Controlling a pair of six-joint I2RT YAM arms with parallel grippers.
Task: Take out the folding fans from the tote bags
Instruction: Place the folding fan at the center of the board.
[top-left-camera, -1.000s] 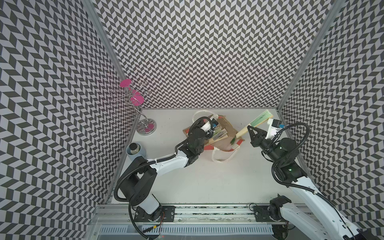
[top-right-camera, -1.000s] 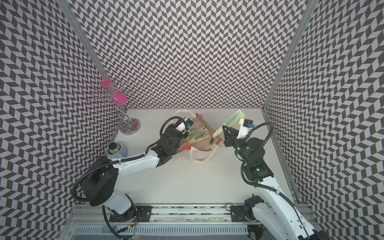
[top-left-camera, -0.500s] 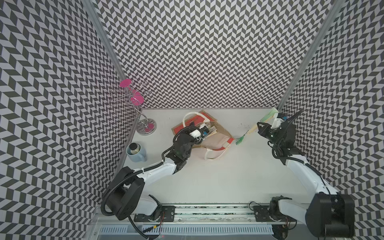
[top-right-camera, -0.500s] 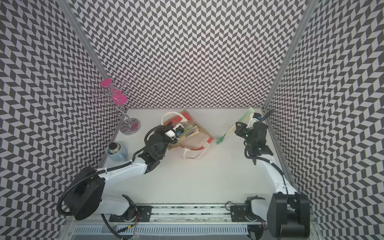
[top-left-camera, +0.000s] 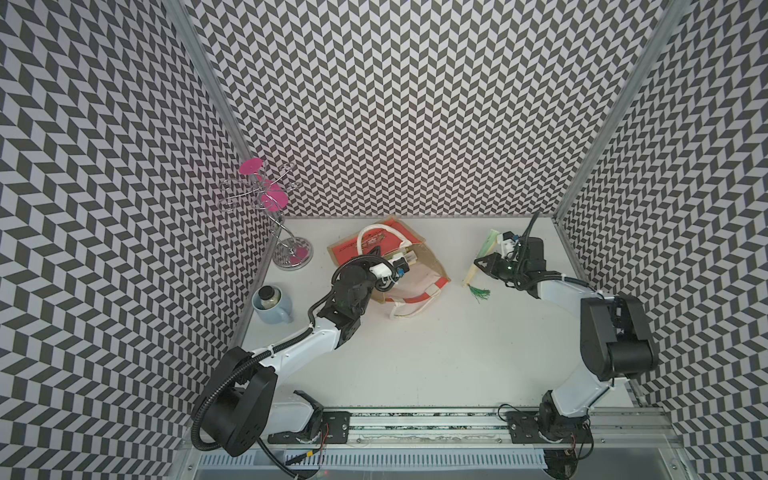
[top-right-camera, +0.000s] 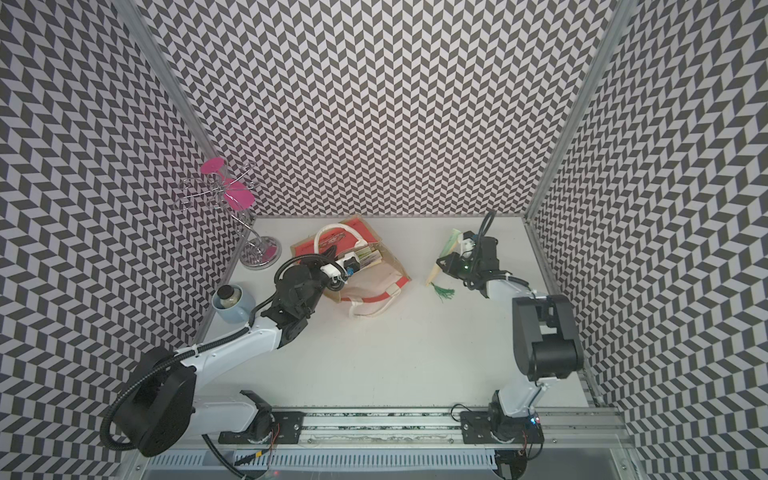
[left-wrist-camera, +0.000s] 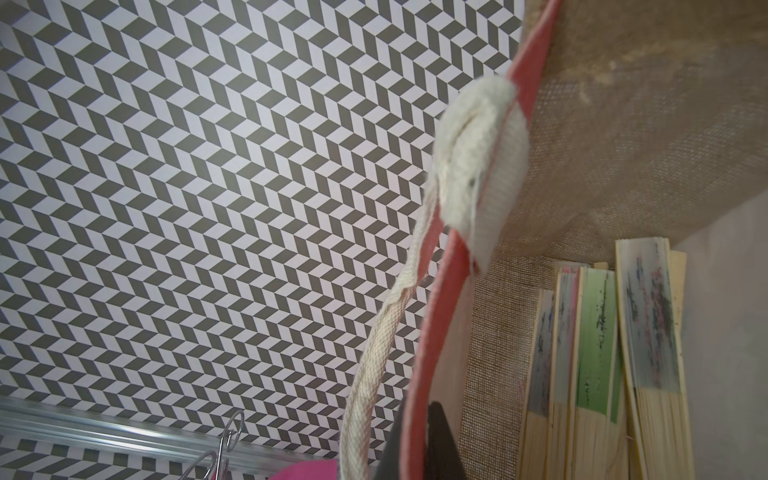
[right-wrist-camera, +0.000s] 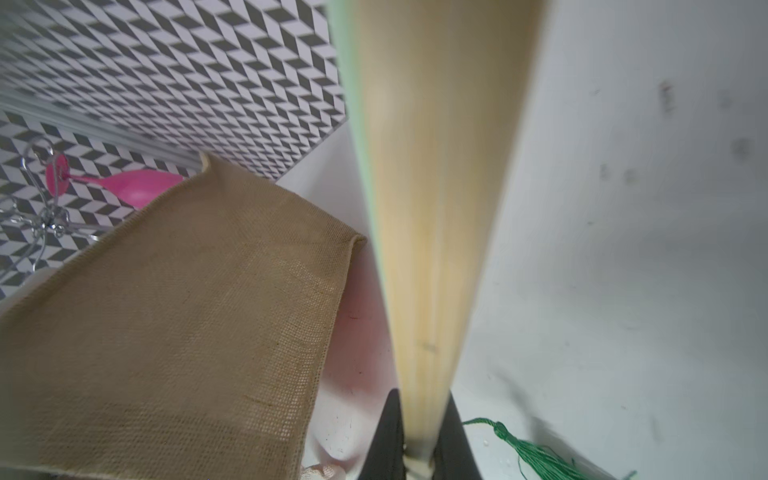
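The tan tote bag (top-left-camera: 419, 266) (top-right-camera: 386, 270) lies tipped at the back of the table. Several folding fans (top-left-camera: 409, 257) (top-right-camera: 370, 257) (left-wrist-camera: 594, 332) sit in its mouth. My left gripper (top-left-camera: 376, 251) (top-right-camera: 330, 251) (left-wrist-camera: 417, 424) is shut on the bag's red-orange rim (left-wrist-camera: 440, 324), beside a cream handle (left-wrist-camera: 386, 324). To the bag's right, clear of it, my right gripper (top-left-camera: 478, 262) (top-right-camera: 439, 262) (right-wrist-camera: 420, 399) is shut on one folding fan (top-left-camera: 487, 245) (top-right-camera: 448, 246) (right-wrist-camera: 436, 187) near its pivot end. Its green tassel (top-left-camera: 480, 293) (right-wrist-camera: 528, 449) rests on the table.
A wire stand with pink discs (top-left-camera: 291, 249) stands at the back left. Near the left wall in front of it sits a pale blue mug (top-left-camera: 270, 301). Chevron walls close in three sides, and a metal rail (top-left-camera: 415, 419) runs along the front.
My left gripper has dragged the bag to the left and back. My right gripper has carried the fan rightwards away from the bag, then back to the left, and its tassel now touches the table.
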